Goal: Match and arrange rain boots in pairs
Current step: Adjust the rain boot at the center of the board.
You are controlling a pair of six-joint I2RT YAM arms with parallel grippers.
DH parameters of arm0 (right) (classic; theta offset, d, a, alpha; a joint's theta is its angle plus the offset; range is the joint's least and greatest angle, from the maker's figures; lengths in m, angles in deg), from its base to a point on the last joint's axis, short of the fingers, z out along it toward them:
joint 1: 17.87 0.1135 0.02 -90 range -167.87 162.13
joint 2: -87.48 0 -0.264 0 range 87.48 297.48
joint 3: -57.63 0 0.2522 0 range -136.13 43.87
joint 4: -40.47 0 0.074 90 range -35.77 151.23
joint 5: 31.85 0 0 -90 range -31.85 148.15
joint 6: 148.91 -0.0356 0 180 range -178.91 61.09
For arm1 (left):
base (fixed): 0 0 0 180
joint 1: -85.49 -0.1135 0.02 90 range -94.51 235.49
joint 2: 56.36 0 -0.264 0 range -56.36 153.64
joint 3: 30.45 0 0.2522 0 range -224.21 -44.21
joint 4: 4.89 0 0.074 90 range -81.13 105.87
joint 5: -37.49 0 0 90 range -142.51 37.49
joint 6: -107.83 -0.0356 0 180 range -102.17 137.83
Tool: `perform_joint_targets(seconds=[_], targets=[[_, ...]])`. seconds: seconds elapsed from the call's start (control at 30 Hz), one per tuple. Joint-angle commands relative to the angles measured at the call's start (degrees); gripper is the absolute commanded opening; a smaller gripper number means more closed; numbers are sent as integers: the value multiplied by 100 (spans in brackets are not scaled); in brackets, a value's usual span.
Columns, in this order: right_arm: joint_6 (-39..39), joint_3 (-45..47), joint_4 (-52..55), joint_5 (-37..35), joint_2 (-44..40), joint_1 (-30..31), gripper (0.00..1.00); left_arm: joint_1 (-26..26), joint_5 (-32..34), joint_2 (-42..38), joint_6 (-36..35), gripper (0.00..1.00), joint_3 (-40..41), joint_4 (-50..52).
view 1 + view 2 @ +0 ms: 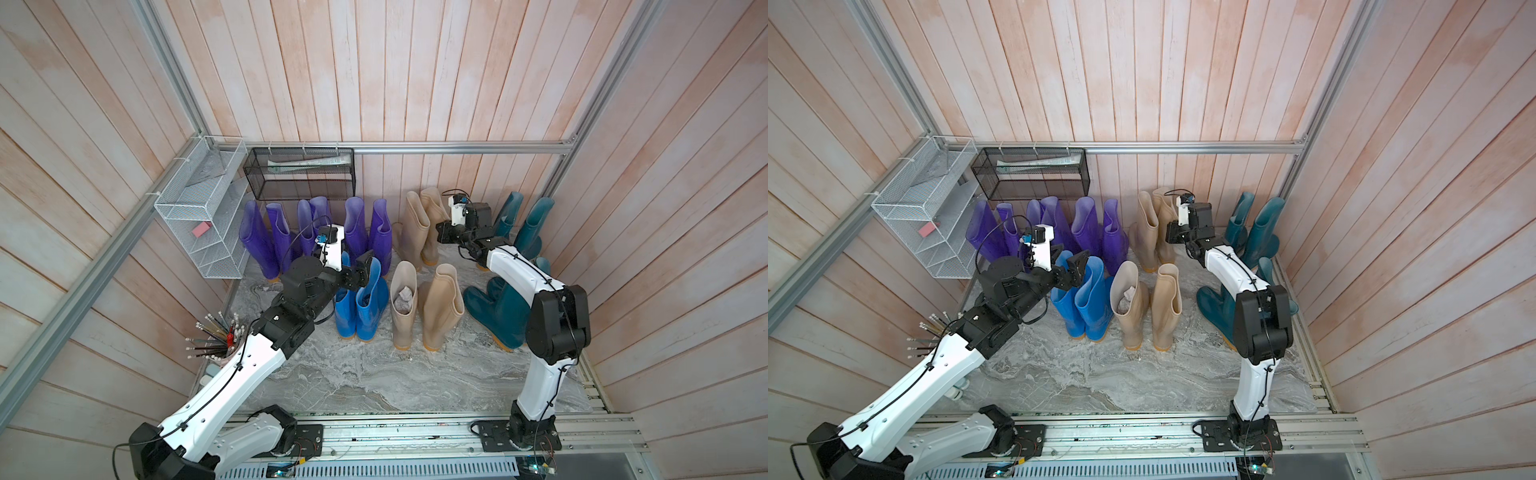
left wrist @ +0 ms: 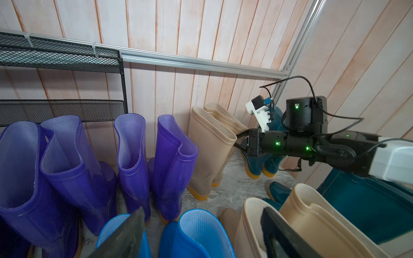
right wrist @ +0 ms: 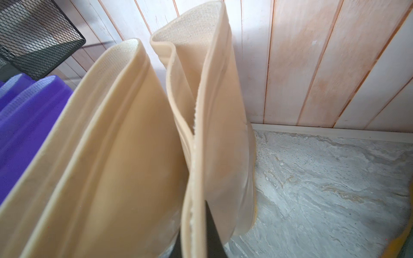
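1. Six tall glossy purple rubber boots (image 1: 355,226) stand along the back wall, close together and roughly in twos. That colour looks sorted to me.
2. Just in front of them, a pair of bright blue rubber boots (image 1: 368,309) stands upright, side by side and touching. The left gripper (image 1: 357,274) hangs over their tops with its claw spread wide and nothing in it.
3. Next to the blue ones, a front pair of beige rubber boots (image 1: 440,309) stands together, one of them stuffed with crumpled paper. I'd call that pair finished too.
4. A back pair of beige rubber boots (image 2: 207,143) leans toward the wall beside the purple row. The right gripper (image 2: 236,140) is clenched on the top rim of the boot nearer that arm. The right wrist view shows a dark finger (image 3: 212,232) pinching the soft shaft wall. My guess is that this is the step in hand, settling that boot against its mate.
5. The teal ones are the least tidy.
   - A back pair of dark teal rubber boots (image 1: 536,228) stands in the far right corner.
   - The tipped dark teal rubber boots (image 1: 498,311) lie on the grey marbled surface (image 1: 374,374) by the right arm.
   - Another teal one is half hidden behind that arm.
   - These look like what is left to stand up and pair.
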Motion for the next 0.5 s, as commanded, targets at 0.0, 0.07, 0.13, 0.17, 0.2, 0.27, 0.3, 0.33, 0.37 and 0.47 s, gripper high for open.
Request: perform_joint_targets(seconds=[0.0,0.07,0.13,0.17,0.2,0.27,0.3,0.33,0.37,0.47], targets=[[-207,170,-348,278,-324,75,0,-24,-117,-30,193,84,-144,1],[-235,365,-361,250,-477,131,0,-20,-144,-62,178,84,-124,-2],[-260,556,-484,166,-682,184,0,-24,-147,-92,147,84,-134,4],[-278,633,-533,127,-760,185,0,-26,-146,-102,127,84,-135,4],[-305,662,-519,141,-787,190,0,-19,-157,-109,118,84,-132,3],[-314,593,-346,155,-796,197,0,-23,-209,-129,115,84,-118,-3],[-311,611,-349,164,-827,214,0,-24,-227,-142,130,84,-95,-16],[-348,677,-414,150,-856,228,0,-19,-254,-149,143,84,-65,-43],[-381,734,-481,179,-855,232,0,-16,-263,-164,142,84,-28,-85],[-379,683,-278,182,-787,234,4,-23,-278,-175,127,85,22,-140]])
